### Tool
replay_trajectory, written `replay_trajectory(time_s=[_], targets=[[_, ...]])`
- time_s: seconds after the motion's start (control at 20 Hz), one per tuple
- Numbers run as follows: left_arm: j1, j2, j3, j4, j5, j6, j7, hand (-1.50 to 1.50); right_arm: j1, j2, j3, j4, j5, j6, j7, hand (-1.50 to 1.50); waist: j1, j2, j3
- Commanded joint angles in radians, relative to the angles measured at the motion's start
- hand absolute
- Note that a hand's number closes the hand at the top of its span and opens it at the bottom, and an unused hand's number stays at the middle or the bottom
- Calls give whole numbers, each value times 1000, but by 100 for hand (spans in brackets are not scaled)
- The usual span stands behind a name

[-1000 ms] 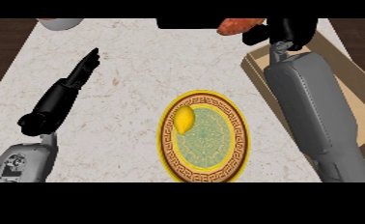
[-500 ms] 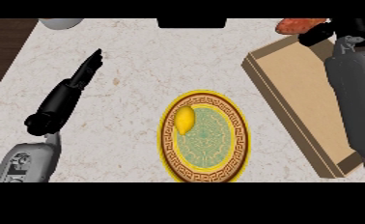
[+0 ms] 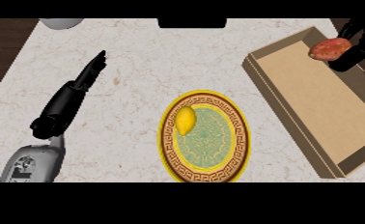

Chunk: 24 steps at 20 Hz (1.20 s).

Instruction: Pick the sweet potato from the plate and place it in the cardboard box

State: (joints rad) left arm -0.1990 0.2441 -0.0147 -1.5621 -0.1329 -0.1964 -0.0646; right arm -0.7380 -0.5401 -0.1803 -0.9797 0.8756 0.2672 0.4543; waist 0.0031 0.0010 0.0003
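Note:
My right hand (image 3: 351, 44) is at the far right edge, over the far end of the cardboard box (image 3: 299, 97), with its fingers curled round the reddish-orange sweet potato (image 3: 329, 49). The sweet potato hangs above the box's inside. The yellow patterned plate (image 3: 217, 162) lies at the counter's middle front, with a yellow lemon (image 3: 185, 120) on its left part. My left hand (image 3: 75, 90) rests open at the left, fingers straight and pointing away, holding nothing.
A white bowl (image 3: 61, 22) shows partly at the counter's far left corner. A dark object (image 3: 192, 22) sits at the far edge in the middle. The dark counter edge runs along the far left.
My right hand has carried the sweet potato rightward and nearer, from beyond the box's far corner to above its inside. The view has not shifted; the left hand keeps its pose.

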Motion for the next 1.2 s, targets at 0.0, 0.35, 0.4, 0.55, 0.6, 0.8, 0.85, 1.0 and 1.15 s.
replay_trajectory(time_s=[0.0, 0.35, 0.4, 0.55, 0.6, 0.8, 0.85, 1.0, 1.15], targets=[[14, 16, 20, 9, 13, -24, -23, 0, 30, -57, -12, 75, -25, 113, -40, 150, 2, 0, 0], [12, -9, 8, 21, -8, -18, -39, 0, 50, -48, -53, 83, -136, 151, -258, -150, 1, 0, 0], [2, 1, 27, -27, 15, -22, 32, 0, 84, -4, -55, -11, -160, 141, -234, -150, -5, -4, 0], [-20, -25, -3, 33, -25, 5, 13, 0, 55, -1, -167, -5, -233, -17, -356, -150, -12, 1, 2], [-29, 1, 27, 16, 8, -19, 32, 0, 27, 26, -223, -25, -283, -57, -349, -150, -11, -3, 2], [7, 42, 65, 7, 26, -40, -15, 0, -24, 110, -459, -13, -492, -178, -330, -150, -3, -6, 4], [6, 3, 39, 26, 12, -19, -19, 0, -44, 102, -502, 4, -533, -177, -320, -150, -10, -1, 3], [1, -6, 20, -7, 1, -16, 19, 0, 2, 74, -587, 35, -589, -213, -345, -150, -8, -1, 2], [-40, -1, 20, -33, 13, -34, 76, 0, 3, 34, -629, 81, -634, -228, -390, -150, 2, 1, 1]])
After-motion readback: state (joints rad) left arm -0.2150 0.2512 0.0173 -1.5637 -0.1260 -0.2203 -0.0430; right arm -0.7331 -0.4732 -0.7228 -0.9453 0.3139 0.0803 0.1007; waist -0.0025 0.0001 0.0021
